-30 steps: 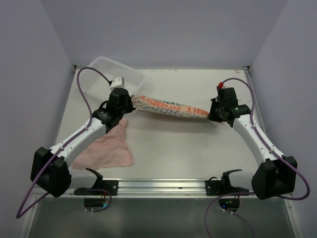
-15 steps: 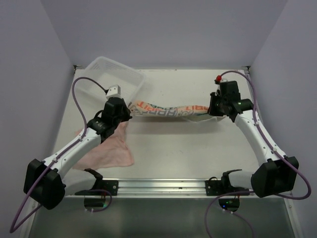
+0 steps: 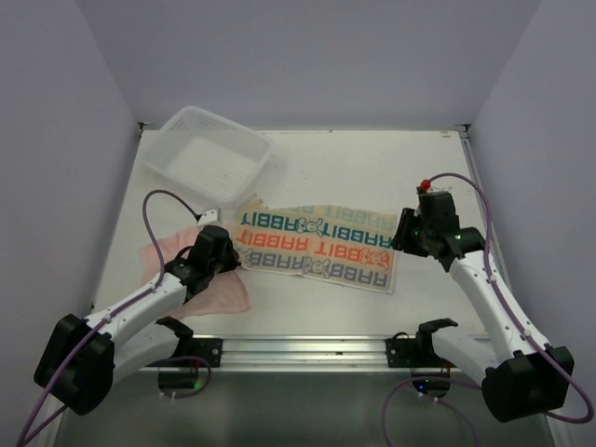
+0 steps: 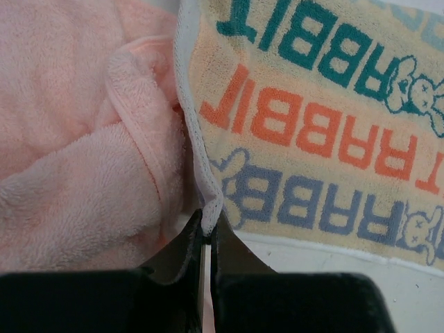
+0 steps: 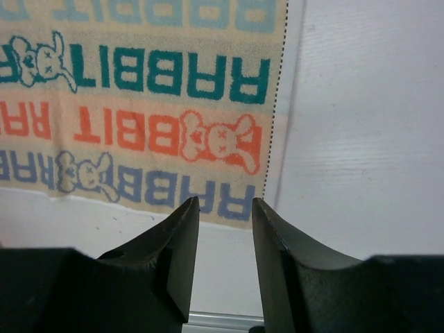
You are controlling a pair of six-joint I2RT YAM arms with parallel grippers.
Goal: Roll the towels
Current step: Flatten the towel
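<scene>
The printed towel point(image 3: 317, 245) lies spread flat on the table, its RABBIT lettering showing in teal, orange and blue. My left gripper point(image 3: 235, 260) is shut on its near left corner; the left wrist view shows the white hem point(image 4: 208, 205) pinched between the fingers. The pale pink towel point(image 3: 222, 293) lies crumpled under and left of that gripper, and fills the left of the left wrist view point(image 4: 76, 139). My right gripper point(image 3: 402, 244) is open and empty, just above the towel's near right corner point(image 5: 239, 198).
A white mesh basket point(image 3: 205, 155) stands at the back left of the table. The metal rail point(image 3: 298, 349) runs along the table's near edge. Purple walls close in the left, back and right.
Both arms pulled the printed towel toward the near edge and lowered it. It went from a hanging bunched strip to lying flat. My right gripper let go of its corner and opened.
</scene>
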